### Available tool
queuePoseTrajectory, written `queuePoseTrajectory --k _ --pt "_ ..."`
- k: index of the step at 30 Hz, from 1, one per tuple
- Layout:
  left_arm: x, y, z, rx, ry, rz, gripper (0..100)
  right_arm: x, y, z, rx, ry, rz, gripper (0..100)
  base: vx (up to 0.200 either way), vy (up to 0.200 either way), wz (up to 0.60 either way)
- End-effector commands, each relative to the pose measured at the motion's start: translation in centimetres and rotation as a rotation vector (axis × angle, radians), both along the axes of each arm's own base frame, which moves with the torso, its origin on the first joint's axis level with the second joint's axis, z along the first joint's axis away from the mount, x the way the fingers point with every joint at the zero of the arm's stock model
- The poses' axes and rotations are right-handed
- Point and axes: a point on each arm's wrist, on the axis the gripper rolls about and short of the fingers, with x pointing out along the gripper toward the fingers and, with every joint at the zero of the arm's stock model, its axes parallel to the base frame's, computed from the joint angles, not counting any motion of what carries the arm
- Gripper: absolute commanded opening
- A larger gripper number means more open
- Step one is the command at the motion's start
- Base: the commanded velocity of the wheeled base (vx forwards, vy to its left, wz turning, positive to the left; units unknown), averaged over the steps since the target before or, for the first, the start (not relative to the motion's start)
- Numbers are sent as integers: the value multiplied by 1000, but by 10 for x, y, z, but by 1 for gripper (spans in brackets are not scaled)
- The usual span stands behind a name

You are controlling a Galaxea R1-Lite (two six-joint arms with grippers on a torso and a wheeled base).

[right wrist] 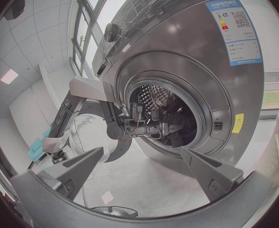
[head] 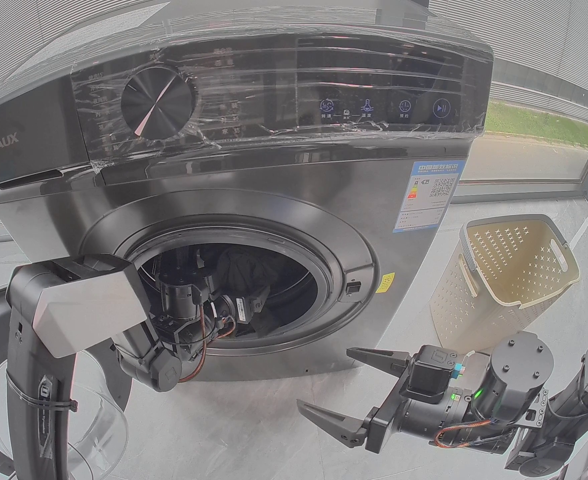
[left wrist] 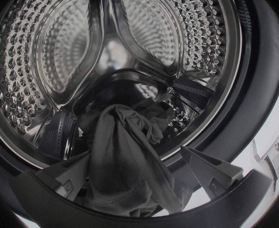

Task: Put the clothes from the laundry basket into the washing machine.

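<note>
Well, the big grey washing machine [head: 241, 188] stands on the floor [head: 254, 428] with its round mouth wide open. Its round glass door [head: 47, 415] is swung out at the machine's left side, low by the floor. Inside the mouth is the shiny drum [left wrist: 16, 79], full of little holes, with big smooth bumps at the back.

The pale laundry basket [head: 507, 275] stands on the floor just beside the machine's right front corner. Its open top faces up and its walls have lots of small holes.

1 dark grey cloth [left wrist: 123, 155] is in the washing machine. It is all bunched up at the front edge of the drum. Its lower part hangs over the black rubber ring [left wrist: 256, 89] at the mouth.

The left arm goes into the mouth from the left side. The left tool [left wrist: 134, 151] is at the front edge of the drum. Its 2 fingers [left wrist: 209, 170] are spread wide apart, and the cloth lies in the gap between them. The fingers are not squeezing it.

The right tool [head: 325, 378] hangs low over the floor in front of the machine, near its right front corner and not far from the basket. It points toward the left side, spread wide, with nothing in it.
</note>
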Motion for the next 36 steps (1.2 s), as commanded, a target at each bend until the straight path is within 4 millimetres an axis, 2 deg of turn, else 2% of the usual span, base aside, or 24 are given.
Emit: queuePoseTrajectory --k 1,7,8,13,20,27,34,35,36 --pt "-7 -3 -10 18 36 -16 100 -1 1 0 0 1 6 100 0 0 0" --pt "-6 -7 -34 38 80 -25 100 -3 0 -1 -4 4 9 100 0 0 0" --pt "-6 -7 -35 38 81 -25 0 -3 0 -1 -4 4 9 100 0 0 0" --pt "1 -8 -39 33 70 -14 0 -2 1 0 1 0 8 100 0 0 0" --pt "32 -2 -8 -46 -125 102 0 -2 2 1 4 -3 9 100 0 0 0" --pt "64 4 3 -107 -285 211 0 -2 2 1 4 -3 9 100 0 0 0" --pt "70 2 5 -120 -316 218 0 -3 0 1 0 -1 9 100 0 0 0" --pt "70 2 6 -124 -321 220 100 -3 0 1 0 -1 8 100 0 0 0" --pt "69 2 8 -130 -323 219 100 -3 0 1 0 -1 8 100 0 0 0"
